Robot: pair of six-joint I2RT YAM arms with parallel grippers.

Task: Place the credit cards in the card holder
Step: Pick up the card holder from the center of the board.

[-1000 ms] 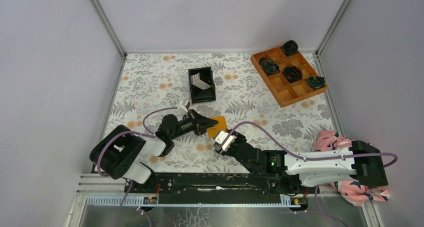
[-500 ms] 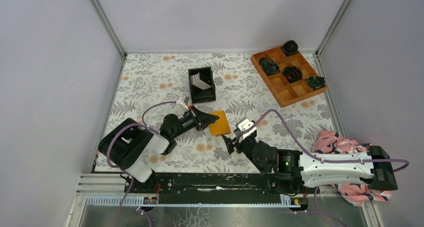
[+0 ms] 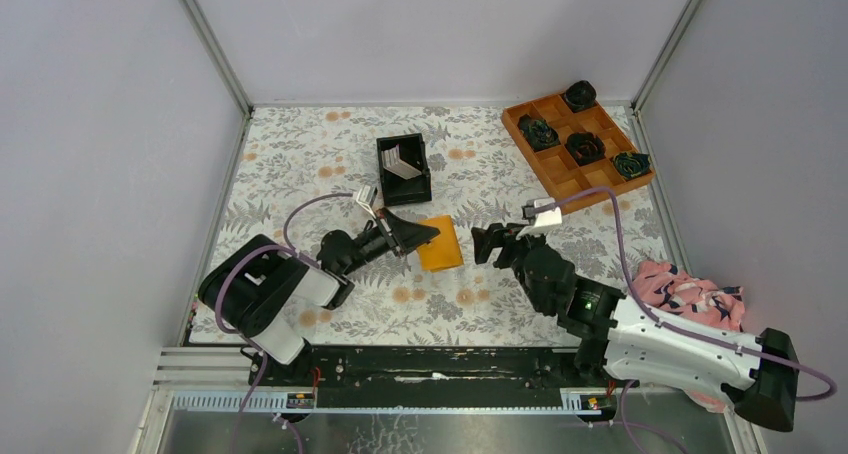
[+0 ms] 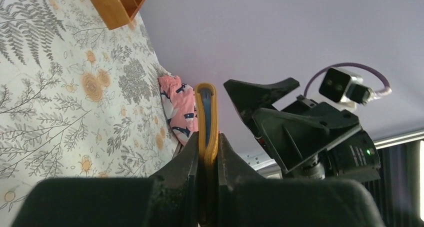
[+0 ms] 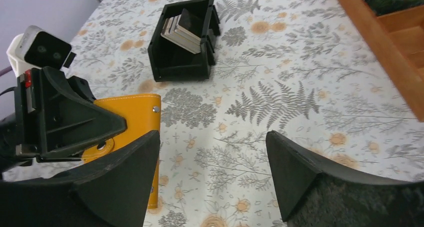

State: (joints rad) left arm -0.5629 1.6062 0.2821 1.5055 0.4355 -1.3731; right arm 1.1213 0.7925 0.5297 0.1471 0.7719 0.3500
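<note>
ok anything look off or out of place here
Mostly tidy. The card holder is pinched shut in the left gripper, and a crumpled pink cloth lies beside the right arm, unrelated to the cards.

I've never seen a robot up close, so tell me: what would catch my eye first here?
The orange-tan card holder at the centre, pinched in the left claw, with the right claw gaping open beside it. Behind them a black bin holds credit cards, and an orange tray of dark rosettes sits at the far right corner.
</note>
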